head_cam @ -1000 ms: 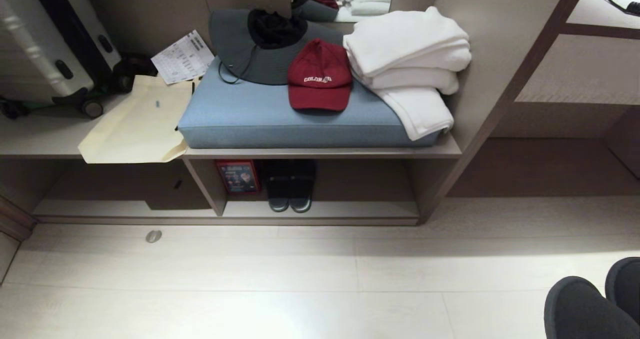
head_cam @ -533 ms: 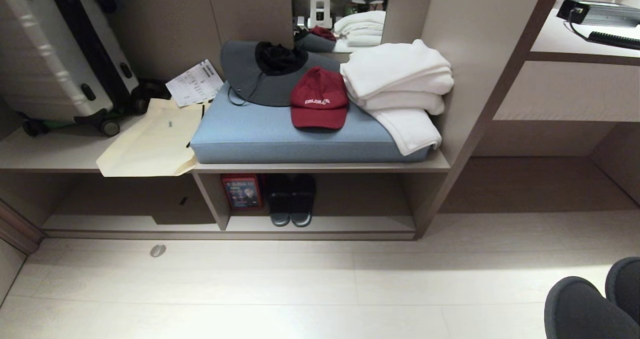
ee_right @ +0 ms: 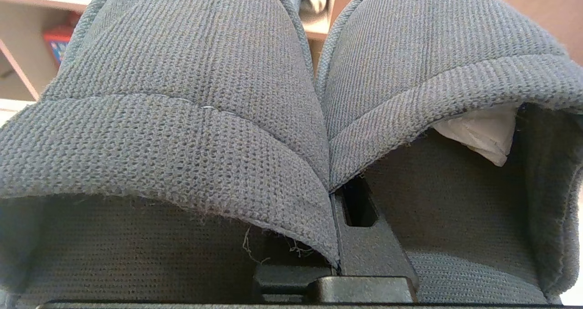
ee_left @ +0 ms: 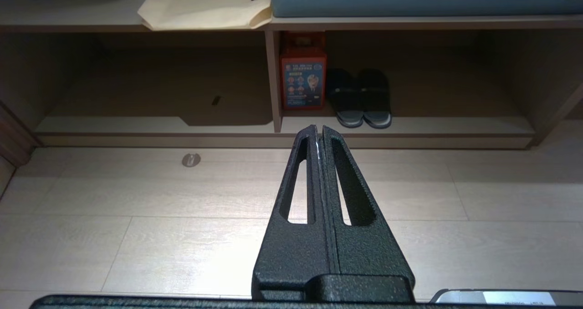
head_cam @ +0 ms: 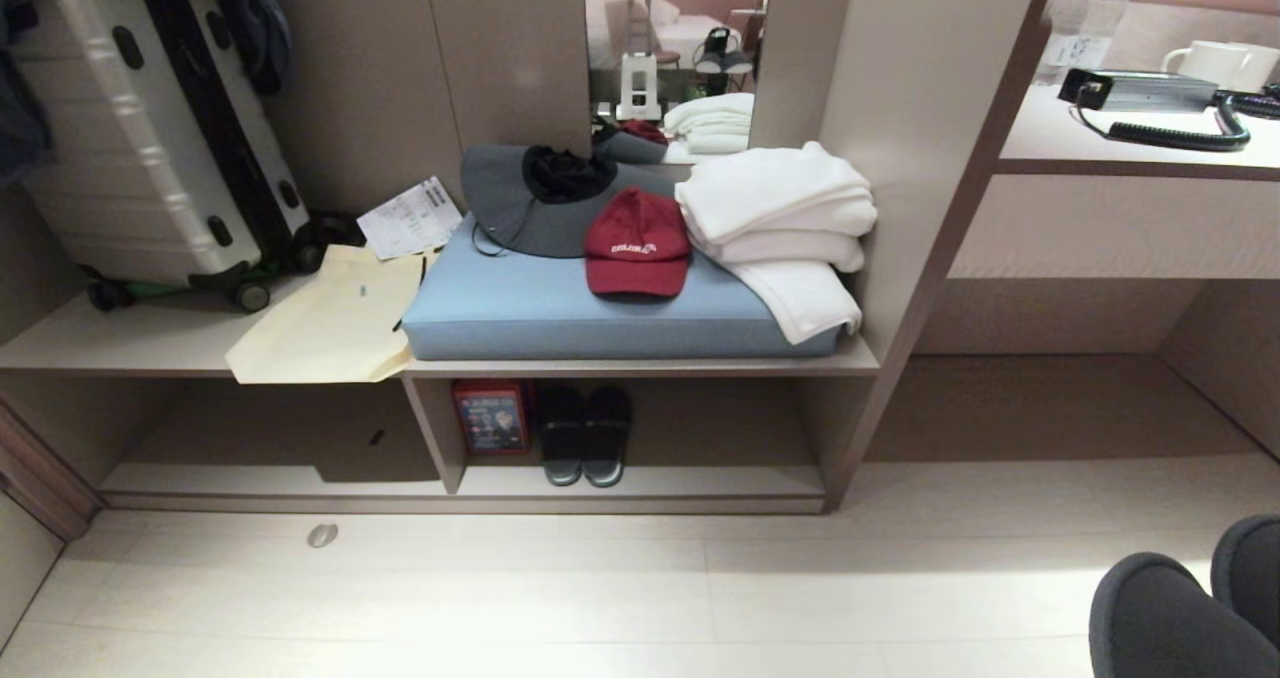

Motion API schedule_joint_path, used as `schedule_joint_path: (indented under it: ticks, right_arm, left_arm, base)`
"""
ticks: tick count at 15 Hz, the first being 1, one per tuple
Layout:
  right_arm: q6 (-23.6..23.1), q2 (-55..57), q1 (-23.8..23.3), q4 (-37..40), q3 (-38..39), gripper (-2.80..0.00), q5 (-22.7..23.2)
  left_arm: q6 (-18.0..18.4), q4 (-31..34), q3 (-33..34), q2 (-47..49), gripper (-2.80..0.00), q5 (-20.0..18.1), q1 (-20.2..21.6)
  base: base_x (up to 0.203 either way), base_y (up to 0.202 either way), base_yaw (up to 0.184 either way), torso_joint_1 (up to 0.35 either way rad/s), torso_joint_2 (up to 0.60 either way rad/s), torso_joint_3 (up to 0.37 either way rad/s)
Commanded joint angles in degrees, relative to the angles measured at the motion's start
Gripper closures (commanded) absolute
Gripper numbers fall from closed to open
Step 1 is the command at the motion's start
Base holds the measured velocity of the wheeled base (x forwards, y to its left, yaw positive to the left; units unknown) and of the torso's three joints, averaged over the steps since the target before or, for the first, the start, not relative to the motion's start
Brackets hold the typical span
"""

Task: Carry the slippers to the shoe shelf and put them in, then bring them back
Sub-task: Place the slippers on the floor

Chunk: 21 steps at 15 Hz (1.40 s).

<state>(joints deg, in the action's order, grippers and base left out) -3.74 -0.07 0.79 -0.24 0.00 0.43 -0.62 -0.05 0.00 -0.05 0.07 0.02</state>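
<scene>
We judge the step in hand to be the carry toward the shoe shelf (head_cam: 660, 480); the slippers (ee_right: 182, 117) are not yet in it; they hang in the right gripper (ee_right: 357, 208), which is clamped tight on the inner edges of both, side by side, toes pointing away from the wrist; in the head view only their dark rounded toes (head_cam: 1160, 608) show at the lower right corner, well apart from the shelf; the left gripper (ee_left: 319, 133) has its fingers pressed together on nothing and points across the floor (ee_left: 136, 236) toward the shelf.

To do this well, we would aim for the free stretch of the base plank to the right of the black slides (head_cam: 585, 438), which already stand in the same compartment beside a red box (head_cam: 490, 416); we would bring the pair in low and level, under the board that carries the blue cushion (head_cam: 600, 308), toes first, and let go only once the soles rest on the plank, so that neither slipper tips or nudges the slides.

Much is hidden; the right wrist view is almost filled with grey knit, so we cannot see the fingertips or how deep the grip sits; a pale scrap inside one slipper is unclear; the back of the compartment lies in shadow; the right arm itself is outside the head view.
</scene>
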Motion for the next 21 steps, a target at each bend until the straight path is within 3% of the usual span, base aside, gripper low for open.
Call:
schedule_joint_path:
  ticks: [1, 16, 21]
  right_arm:
    - [-0.13, 0.07, 0.00, -0.02, 0.00, 0.00, 0.01]
    - [-0.39, 0.16, 0.00, -0.11, 0.00, 0.00, 0.09]
    - [-0.39, 0.16, 0.00, -0.11, 0.00, 0.00, 0.09]
  left_arm:
    - [0.01, 0.04, 0.08, 0.05, 0.00, 0.01, 0.06]
    - [0.09, 0.05, 0.00, 0.05, 0.00, 0.01, -0.02]
    - [0.09, 0.05, 0.00, 0.05, 0.00, 0.01, -0.02]
  base:
    - [0.000, 0.000, 0.000, 0.000, 0.00, 0.200]
    - [0.000, 0.000, 0.000, 0.001, 0.00, 0.053]
    - [0.003, -0.141, 0.006, 0.002, 0.00, 0.006]
